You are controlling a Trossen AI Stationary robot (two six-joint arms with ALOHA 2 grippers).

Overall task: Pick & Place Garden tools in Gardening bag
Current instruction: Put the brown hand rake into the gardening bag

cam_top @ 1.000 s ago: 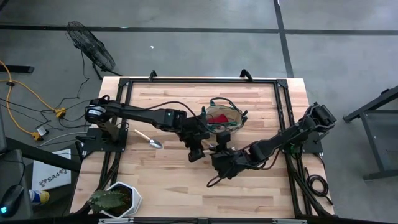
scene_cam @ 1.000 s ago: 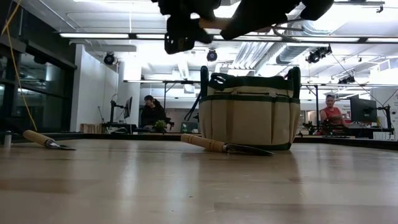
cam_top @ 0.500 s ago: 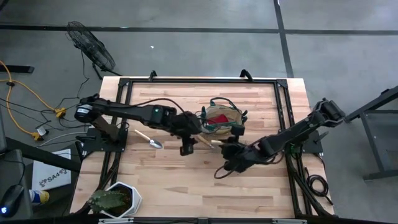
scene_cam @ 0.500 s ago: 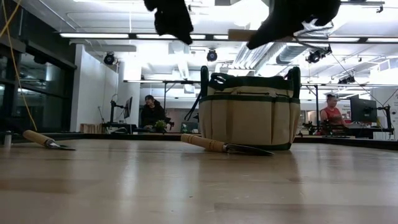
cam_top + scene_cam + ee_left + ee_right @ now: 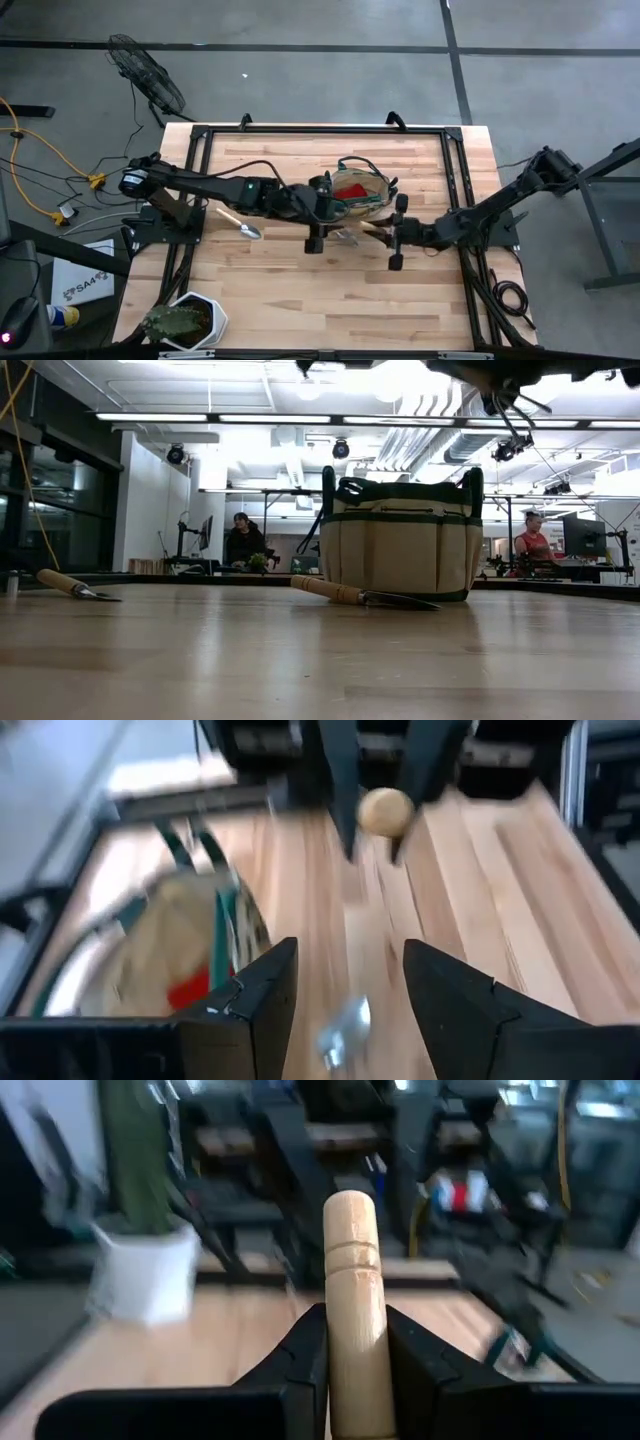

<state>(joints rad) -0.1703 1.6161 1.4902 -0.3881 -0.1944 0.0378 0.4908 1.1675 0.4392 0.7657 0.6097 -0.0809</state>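
- The butcher-block table fills the middle of the high view, ringed by a black frame.
- The left arm reaches from the 9 o'clock edge toward the table's centre. The left gripper hangs just at the 7 o'clock side of the bag. Its fingers stand spread apart with nothing between them.
- The right arm comes in from the 3 o'clock side. The right gripper hangs in the air just at the 5 o'clock side of the bag, its fingers pressed against a wooden handle, pinching it so the rounded end sticks out past the fingertips. In the left wrist view the same handle end shows between those far fingers. Which tool the handle belongs to I cannot tell.
- The gardening bag, khaki with dark green trim, stands upright a little toward 1 o'clock of the table's centre; a red lump lies inside it. In the low view the bag rests flat on the tabletop.
- A white hexagonal pot with a green plant sits at the table's 7 o'clock corner.
- One trowel lies on the table in front of the bag in the low view, touching the wood, handle pointing to 9 o'clock.
- A second trowel lies apart, toward 9 o'clock of the left gripper.
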